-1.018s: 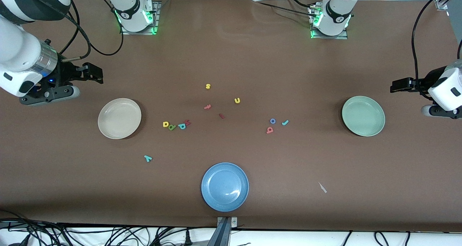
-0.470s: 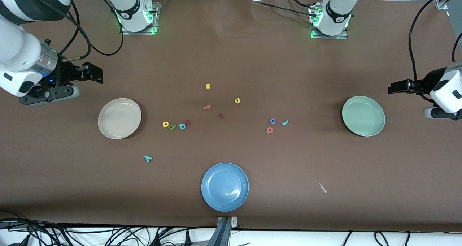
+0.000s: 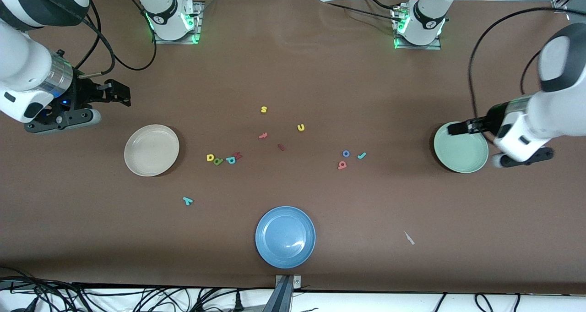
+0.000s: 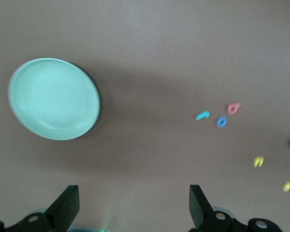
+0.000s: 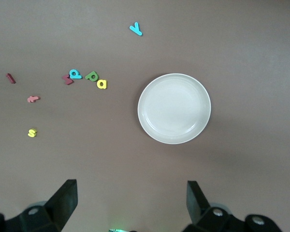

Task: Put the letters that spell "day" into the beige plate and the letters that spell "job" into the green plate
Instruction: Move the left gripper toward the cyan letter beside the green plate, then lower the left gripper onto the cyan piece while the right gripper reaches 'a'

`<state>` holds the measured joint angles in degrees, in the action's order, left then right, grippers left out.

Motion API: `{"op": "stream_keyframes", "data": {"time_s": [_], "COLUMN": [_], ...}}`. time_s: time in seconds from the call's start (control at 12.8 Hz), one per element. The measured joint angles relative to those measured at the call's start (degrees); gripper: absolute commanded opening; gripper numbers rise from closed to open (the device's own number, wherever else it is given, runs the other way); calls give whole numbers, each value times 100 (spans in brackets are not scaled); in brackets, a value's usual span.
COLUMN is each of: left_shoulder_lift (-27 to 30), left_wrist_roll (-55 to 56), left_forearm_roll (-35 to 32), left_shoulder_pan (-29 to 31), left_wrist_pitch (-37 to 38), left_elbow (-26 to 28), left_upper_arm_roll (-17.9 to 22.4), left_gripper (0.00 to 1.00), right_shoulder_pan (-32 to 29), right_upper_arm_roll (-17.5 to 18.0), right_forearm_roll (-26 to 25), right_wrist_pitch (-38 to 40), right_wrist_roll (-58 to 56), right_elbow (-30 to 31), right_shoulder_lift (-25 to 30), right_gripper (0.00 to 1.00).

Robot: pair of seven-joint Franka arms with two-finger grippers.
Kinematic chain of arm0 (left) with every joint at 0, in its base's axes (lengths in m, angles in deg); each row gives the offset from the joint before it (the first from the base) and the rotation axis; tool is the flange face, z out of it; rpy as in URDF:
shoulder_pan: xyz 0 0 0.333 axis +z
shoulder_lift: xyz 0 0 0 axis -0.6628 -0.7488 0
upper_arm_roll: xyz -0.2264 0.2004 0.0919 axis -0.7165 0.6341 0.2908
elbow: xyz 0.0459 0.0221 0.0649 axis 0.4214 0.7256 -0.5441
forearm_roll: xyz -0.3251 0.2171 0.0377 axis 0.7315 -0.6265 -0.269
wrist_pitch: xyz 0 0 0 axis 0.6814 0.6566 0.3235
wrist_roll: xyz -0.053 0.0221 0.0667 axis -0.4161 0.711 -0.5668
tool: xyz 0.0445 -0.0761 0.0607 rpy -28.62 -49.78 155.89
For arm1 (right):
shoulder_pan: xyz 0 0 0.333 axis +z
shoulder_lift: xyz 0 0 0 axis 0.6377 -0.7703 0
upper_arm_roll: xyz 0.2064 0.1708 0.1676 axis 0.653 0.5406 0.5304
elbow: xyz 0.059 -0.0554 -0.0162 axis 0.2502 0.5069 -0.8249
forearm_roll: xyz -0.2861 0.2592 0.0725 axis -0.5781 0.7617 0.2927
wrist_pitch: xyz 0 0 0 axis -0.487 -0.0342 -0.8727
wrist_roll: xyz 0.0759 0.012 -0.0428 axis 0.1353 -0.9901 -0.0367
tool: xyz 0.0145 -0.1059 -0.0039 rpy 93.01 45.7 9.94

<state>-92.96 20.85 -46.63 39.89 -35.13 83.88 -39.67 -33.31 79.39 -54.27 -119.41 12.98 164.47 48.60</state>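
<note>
While all three plates sit bare, stray letters point(image 3: 263, 109) scatter mid-table.

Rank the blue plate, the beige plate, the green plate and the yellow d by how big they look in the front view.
1. blue plate, slightly largest, though nearest the camera
2. beige plate and green plate, alike; the left arm partly covers the green one
3. yellow d, far smaller

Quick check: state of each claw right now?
Left claw: open, holding nothing, over the green plate.
Right claw: open, holding nothing, waiting near the beige plate.
</note>
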Motion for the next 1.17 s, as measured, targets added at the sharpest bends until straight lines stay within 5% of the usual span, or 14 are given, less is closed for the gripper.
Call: {"op": "stream_keyframes", "data": {"time_s": [0.31,0.7,1.17], "left_shoulder_lift": [-291,-1478,-1974], "left_wrist_roll": [1946,3782,4166], "left_forearm_roll": [1,1,-197], "left_shoulder_pan": [-731,-1678,-1916], "left_wrist_pitch": [-1843,-3832,-4542], "left_elbow": [896,1110,1090], "left_upper_arm_roll": [-41,-38,-29], "left_gripper": [95,90,88], "right_shoulder_pan": [-1,-7,-23], "right_upper_arm_roll": [-1,-13,-37], "right_forearm_roll": [0,0,0], "right_wrist_pitch": [0,1,0], "right_wrist_roll": [9,25,27], "right_elbow": [-1,-1,-1], "right_shoulder_lift": [0,-3,-5], "right_gripper": [100,100,100]}}
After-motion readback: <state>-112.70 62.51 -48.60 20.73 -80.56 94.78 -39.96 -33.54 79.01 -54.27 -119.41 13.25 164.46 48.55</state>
